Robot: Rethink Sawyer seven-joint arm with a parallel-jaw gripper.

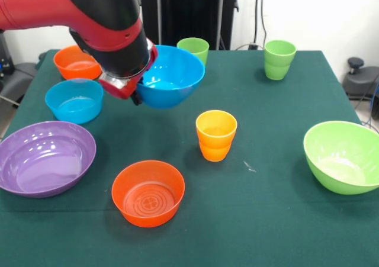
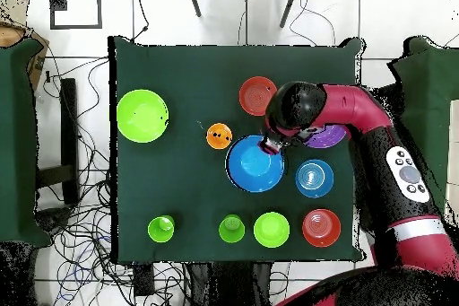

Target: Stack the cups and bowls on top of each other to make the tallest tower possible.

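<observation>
No tower stands yet; every cup and bowl sits alone, so nearly all the stacking looks left to do. The big shiny blue plastic bowl [image 1: 172, 76] hangs tilted above the green cloth table [image 1: 272, 219], its rim pinched tight by the gripper [image 1: 129, 89]. Nearest are a small orange plastic cup [image 1: 216, 135], tapered and smooth, and a round orange bowl [image 1: 148, 193]; a wide purple bowl [image 1: 44, 158] lies close by too.

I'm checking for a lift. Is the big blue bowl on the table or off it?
Off it, apparently: the blue bowl hangs tilted at the hand, its shadow on the cloth below.
</observation>
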